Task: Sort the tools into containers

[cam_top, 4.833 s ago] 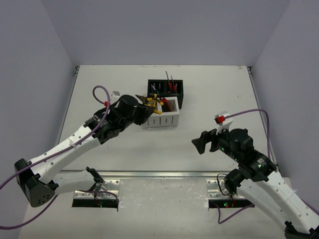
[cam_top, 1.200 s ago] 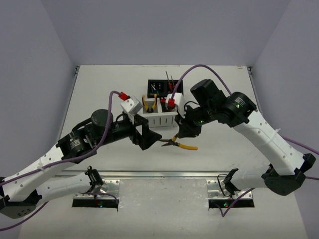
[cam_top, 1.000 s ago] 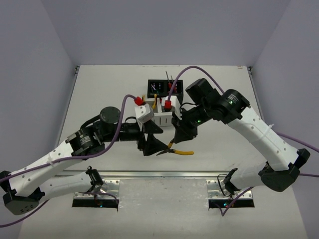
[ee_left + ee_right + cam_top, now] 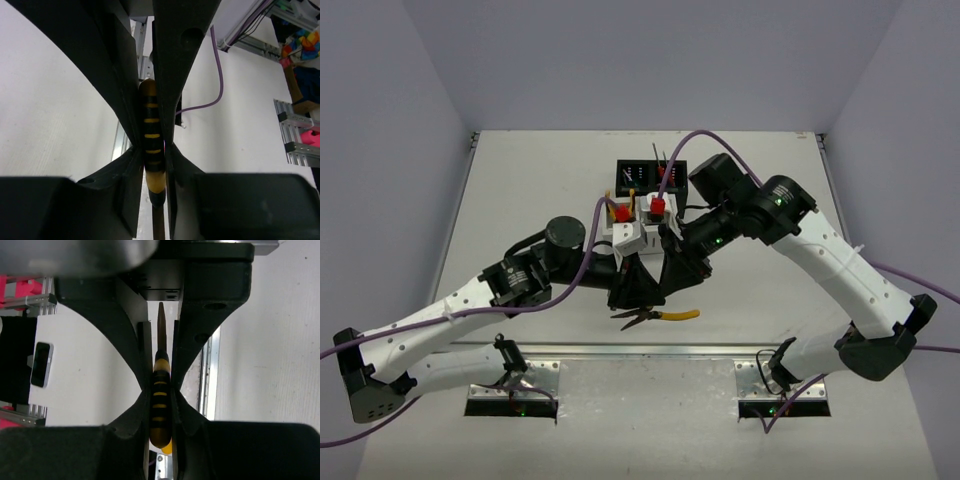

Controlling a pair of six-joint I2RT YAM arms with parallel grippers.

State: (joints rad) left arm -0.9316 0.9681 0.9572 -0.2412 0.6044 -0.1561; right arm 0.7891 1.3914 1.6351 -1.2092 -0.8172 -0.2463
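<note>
Left tool [image 4: 151, 137], right tool [image 4: 161, 385] both clamped on pliers [image 4: 672, 316]; arms bent inward, wrists pitched down.

The left arm [image 4: 425, 325] and right arm [image 4: 835, 268] match: long white link shells joined by round black joint housings, each ending in a black base. A row of small dark dots [image 4: 450, 305] runs along the left arm's long white link. A purple cable [image 4: 586, 255] loops off the left arm, and a second purple cable [image 4: 696, 134] arcs above the right arm. Each wrist carries a white camera block [image 4: 626, 238] topped by a red plug [image 4: 620, 213]. Small green lights [image 4: 782, 200] glow on the right arm's black housings. The fingers [image 4: 115, 75] are matt black, flat-sided and tapering, with a round hole [image 4: 191, 35] through the outer part of each.
</note>
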